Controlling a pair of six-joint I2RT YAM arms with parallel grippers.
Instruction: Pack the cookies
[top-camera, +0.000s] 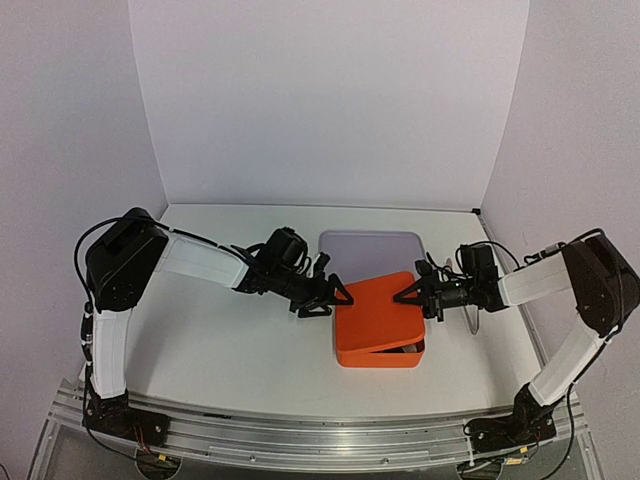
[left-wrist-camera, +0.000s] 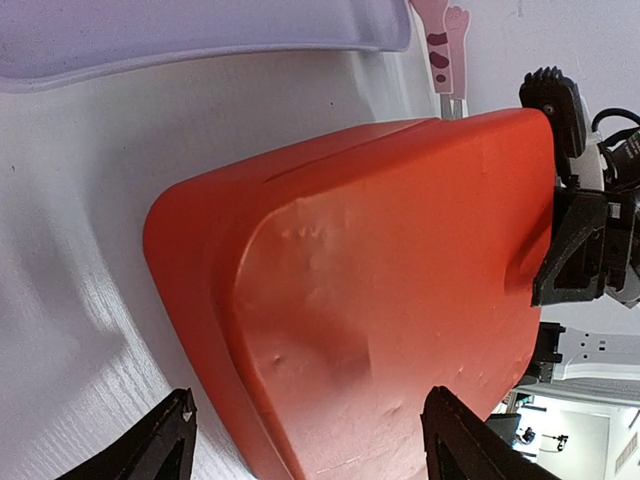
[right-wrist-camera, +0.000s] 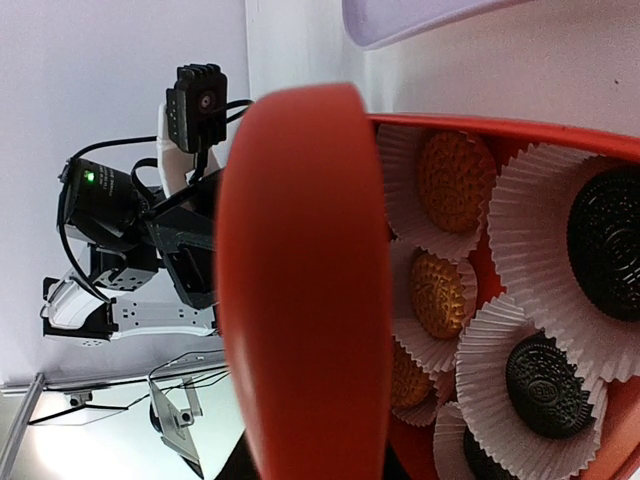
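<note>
Orange lid (top-camera: 375, 310) aslant over cookies (right-wrist-camera: 455, 180)

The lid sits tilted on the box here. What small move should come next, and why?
Probably lower the orange lid flat onto the box: it sits tilted, cookies showing in their paper cups beneath its raised edge.

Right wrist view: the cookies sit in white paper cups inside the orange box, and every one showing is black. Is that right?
Not quite. The cookies do sit in white paper cups inside the orange box, but not every one is black: the right wrist view shows golden ones beside black ones.
</note>
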